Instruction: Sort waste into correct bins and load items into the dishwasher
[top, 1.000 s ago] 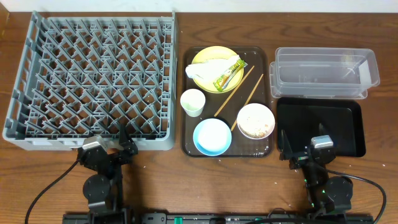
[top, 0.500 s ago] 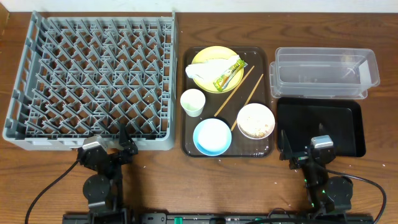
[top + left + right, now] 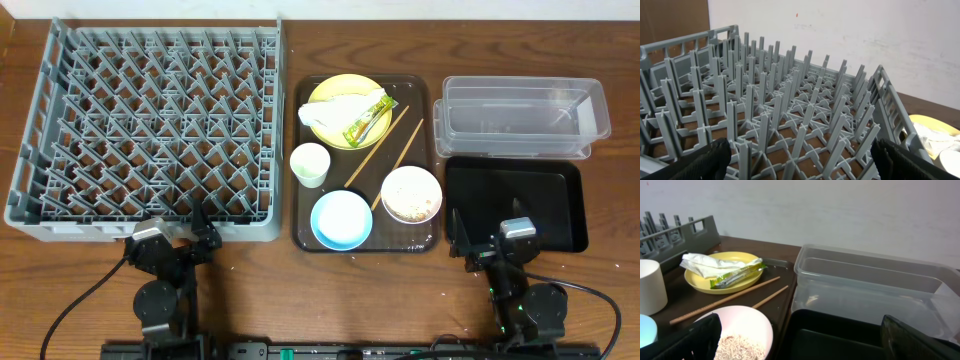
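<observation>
The grey dish rack (image 3: 150, 130) fills the left of the table. On the brown serving tray (image 3: 428, 230) sit a yellow plate (image 3: 330, 92) with a crumpled white napkin (image 3: 335, 108) and a green-and-yellow wrapper (image 3: 366, 120), wooden chopsticks (image 3: 385, 145), a white cup (image 3: 310, 163), a light blue bowl (image 3: 341, 219) and a white bowl (image 3: 411, 194) holding rice scraps (image 3: 737, 347). The clear tub (image 3: 522, 116) and black tray (image 3: 515, 203) lie right. My left gripper (image 3: 172, 238) is open at the rack's near edge. My right gripper (image 3: 485, 237) is open over the black tray's near left corner.
The rack's upright pegs (image 3: 790, 110) rise just ahead of the left fingers. The clear tub (image 3: 870, 285) stands behind the black tray (image 3: 840, 337). A pale wall (image 3: 840, 210) closes the far side of the wooden table (image 3: 300, 300).
</observation>
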